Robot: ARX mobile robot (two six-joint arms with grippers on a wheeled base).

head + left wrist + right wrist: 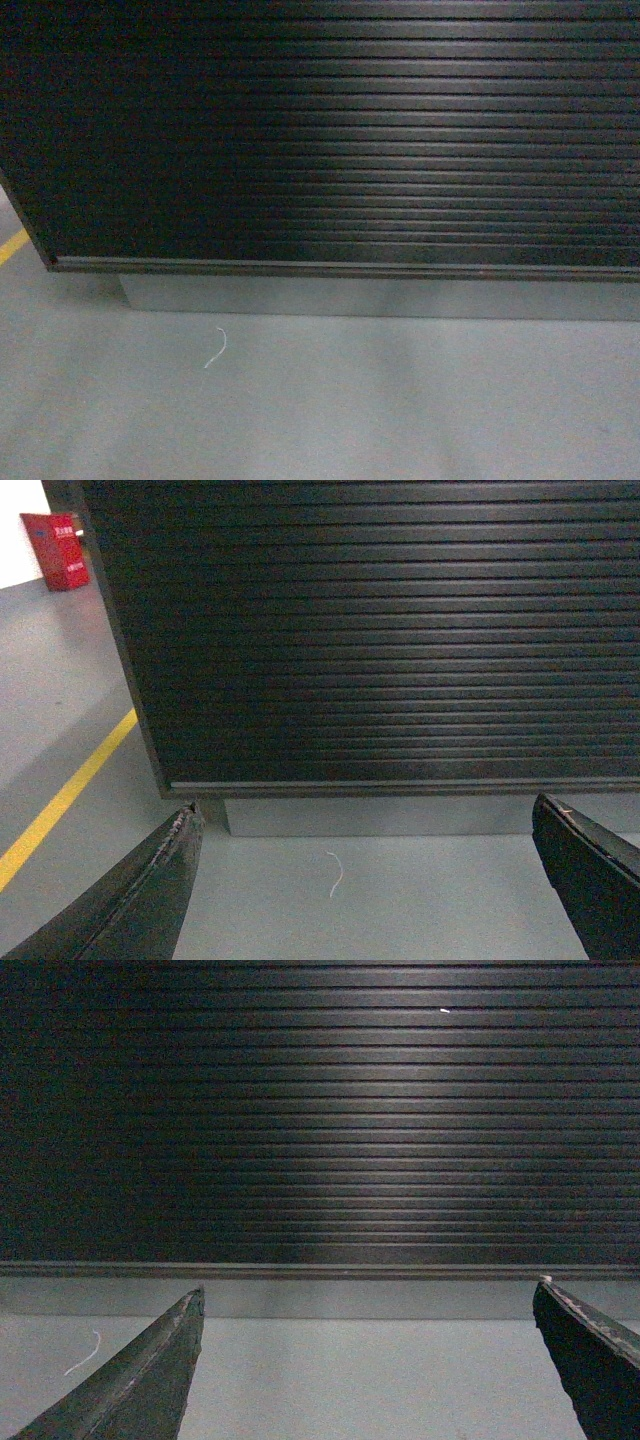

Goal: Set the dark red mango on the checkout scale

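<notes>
The checkout (340, 130) fills the upper part of the head view: a dark counter front of horizontal ribs, closed along its lower edge by a plain trim strip, with a grey plinth (380, 298) set back beneath it. The grey floor (330, 410) runs up to the plinth, and a short curl of white thread (216, 348) lies on it just in front of the plinth, toward the counter's left end. A yellow floor line (13, 246) shows to the left of the counter's corner.

In the left wrist view the left gripper (365, 880) faces the counter's left corner with its two dark fingers (140, 900) spread wide and nothing between them; a red box (58, 550) stands on the floor well beyond that corner, against a white wall. In the right wrist view the right gripper (365, 1365) faces the ribbed panel square on, its fingers (140, 1385) likewise wide apart and bare.

Neither the dark red mango nor the scale appears in any view; only the counter's front is visible, not its top.
</notes>
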